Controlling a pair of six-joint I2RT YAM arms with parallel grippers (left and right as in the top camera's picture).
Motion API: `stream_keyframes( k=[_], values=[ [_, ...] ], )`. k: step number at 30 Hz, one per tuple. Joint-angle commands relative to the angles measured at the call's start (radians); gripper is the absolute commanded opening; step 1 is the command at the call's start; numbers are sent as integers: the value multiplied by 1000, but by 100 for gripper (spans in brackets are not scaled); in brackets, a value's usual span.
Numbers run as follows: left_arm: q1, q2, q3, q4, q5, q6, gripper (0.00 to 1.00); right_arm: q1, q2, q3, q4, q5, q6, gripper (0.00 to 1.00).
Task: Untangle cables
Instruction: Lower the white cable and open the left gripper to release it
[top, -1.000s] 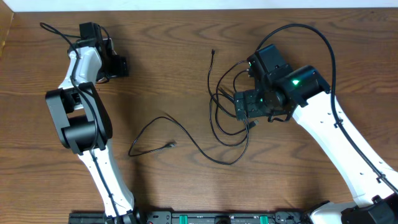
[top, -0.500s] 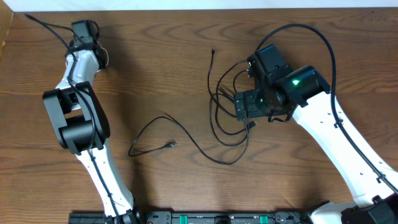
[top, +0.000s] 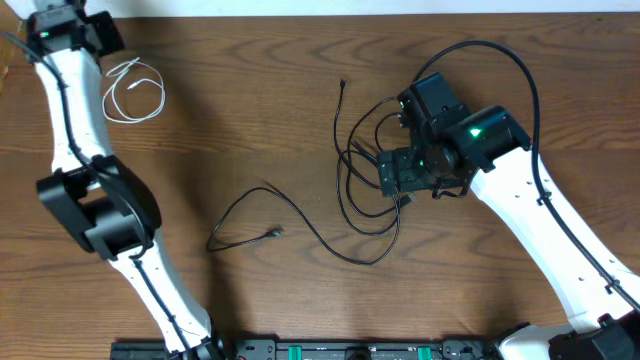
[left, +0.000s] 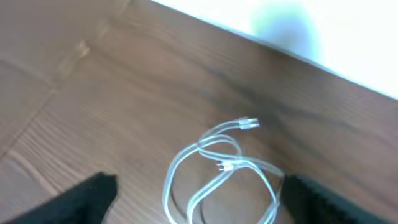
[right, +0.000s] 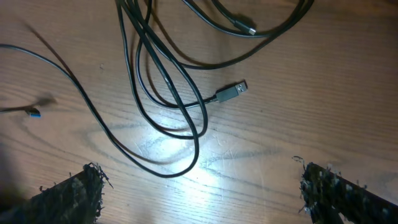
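A white cable (top: 133, 92) lies in loose loops at the far left of the table, apart from the others. In the left wrist view it (left: 217, 168) lies on the wood between and ahead of my fingertips. My left gripper (top: 92, 32) (left: 199, 205) is open and empty above the far left corner. Several black cables (top: 362, 170) lie looped together at centre right. One long black cable (top: 290, 215) trails left from them. My right gripper (top: 392, 172) (right: 199, 199) is open and empty over the black loops (right: 168, 106), near a USB plug (right: 233, 91).
The table's far edge (top: 300, 16) runs just behind the left gripper, with a white surface beyond it (left: 348, 37). The right arm's thick black cord (top: 520, 70) arcs above its wrist. A rail with fittings (top: 330, 350) lines the front edge.
My left arm has swung back and left toward the far corner. The white cable now shows lying loose on the table. The right arm and the black cables have not moved.
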Motion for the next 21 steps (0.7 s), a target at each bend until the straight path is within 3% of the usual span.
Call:
stream_keyframes(
  k=[1, 7, 11, 15, 19, 21],
  values=[
    [11, 5, -20, -123, 125, -174, 95, 4, 3, -3, 4, -6, -11, 99],
    [28, 52, -110, -223, 122, -404, 96, 4, 3, -3, 4, -6, -24, 99],
    [35, 59, -182, -195, 121, -495, 96, 4, 3, -3, 4, -6, -24, 99],
    [48, 64, -222, -183, 114, -659, 96, 4, 3, -3, 8, -6, -23, 99],
    [61, 88, -225, -157, 121, -684, 96, 4, 3, -3, 7, -6, -23, 99],
    [63, 107, -225, -142, 127, -684, 90, 4, 3, -3, 7, -6, -23, 99]
  ],
)
